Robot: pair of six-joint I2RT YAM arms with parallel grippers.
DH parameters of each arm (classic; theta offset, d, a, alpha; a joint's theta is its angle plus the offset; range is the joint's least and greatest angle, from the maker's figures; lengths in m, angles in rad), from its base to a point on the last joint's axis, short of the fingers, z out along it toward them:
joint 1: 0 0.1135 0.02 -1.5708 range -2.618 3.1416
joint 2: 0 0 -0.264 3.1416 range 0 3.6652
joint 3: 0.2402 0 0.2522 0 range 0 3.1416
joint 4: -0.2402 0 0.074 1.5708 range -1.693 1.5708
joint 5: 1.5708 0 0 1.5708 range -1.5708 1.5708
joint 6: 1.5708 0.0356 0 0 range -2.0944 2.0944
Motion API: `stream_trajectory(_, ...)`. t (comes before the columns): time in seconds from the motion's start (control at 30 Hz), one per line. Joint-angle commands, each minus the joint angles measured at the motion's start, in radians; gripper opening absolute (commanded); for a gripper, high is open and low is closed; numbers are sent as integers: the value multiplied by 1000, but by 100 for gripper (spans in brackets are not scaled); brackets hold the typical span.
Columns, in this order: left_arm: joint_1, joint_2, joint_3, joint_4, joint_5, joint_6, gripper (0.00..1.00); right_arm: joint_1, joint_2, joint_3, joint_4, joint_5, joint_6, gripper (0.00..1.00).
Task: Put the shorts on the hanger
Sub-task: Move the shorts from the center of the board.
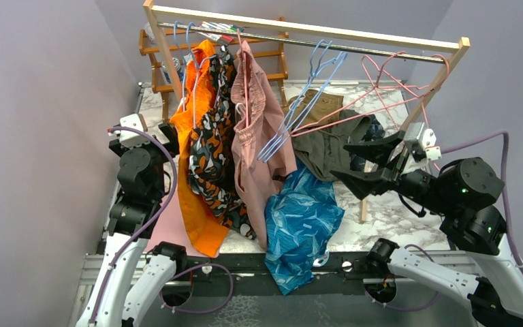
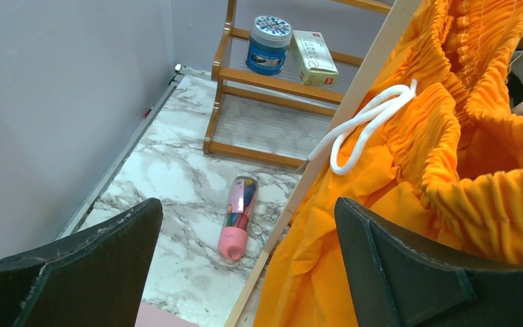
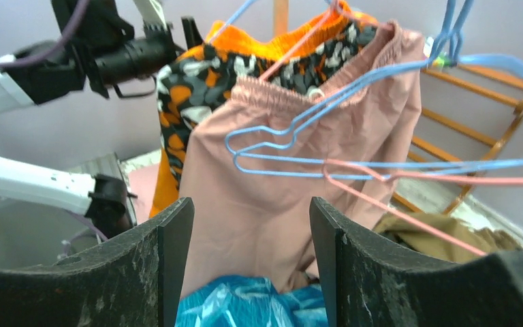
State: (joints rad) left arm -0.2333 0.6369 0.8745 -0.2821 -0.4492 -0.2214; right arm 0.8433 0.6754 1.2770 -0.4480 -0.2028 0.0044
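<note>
The teal leaf-print shorts [image 1: 303,221] lie crumpled at the table's front edge and hang partly over it, with the white drawstring at the bottom. They show at the bottom of the right wrist view [image 3: 245,303]. The pink hanger [image 1: 381,87] hangs by its hook on the rail at the right, tilted, its frame reaching left; its wires cross the right wrist view [image 3: 408,176]. My right gripper [image 1: 344,161] is open and empty, above and right of the shorts and below the hanger [image 3: 252,225]. My left gripper [image 2: 248,225] is open and empty beside the orange shorts [image 2: 415,170].
On the rail hang orange shorts [image 1: 194,122], orange-black patterned shorts [image 1: 214,146], dusty-pink shorts [image 1: 255,129] and light blue hangers [image 1: 299,109]. An olive garment [image 1: 327,139] lies on the marble table [image 1: 395,211]. A pink bottle [image 2: 237,218] lies near a wooden shelf [image 2: 272,78].
</note>
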Motion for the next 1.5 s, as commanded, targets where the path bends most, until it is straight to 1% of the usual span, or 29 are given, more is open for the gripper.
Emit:
stream_trajectory(0.0,-7,-24,-25,-10,-47,8,99,4,-49,-87,-77,68,-32,65)
stream_trajectory(0.1,-8,-29,-43,-4,-52,7,99,3,-106,-212,-79,41,38,63)
stream_trajectory(0.2,-8,-33,-60,0,-53,2,99,3,-168,-333,-32,16,120,62)
stream_trajectory(0.3,-8,-36,-69,1,-54,1,99,4,-199,-418,3,26,185,62)
stream_trajectory(0.53,-9,-45,-93,2,-64,4,99,4,-223,-594,43,169,344,61)
stream_trajectory(0.7,-11,-51,-123,19,-69,10,99,4,-212,-696,89,238,434,61)
stream_trajectory(0.83,-11,-54,-141,34,-66,13,99,3,-189,-758,131,270,501,61)
stream_trajectory(1.0,-14,-62,-165,48,-65,17,99,4,-149,-813,141,341,600,61)
stream_trajectory(1.13,-16,-69,-187,56,-59,8,99,3,-159,-851,144,409,663,61)
stream_trajectory(1.33,-17,-70,-221,71,-41,-13,99,4,-230,-910,87,512,801,63)
stream_trajectory(1.47,-17,-68,-235,79,-33,-20,99,4,-231,-935,39,560,886,65)
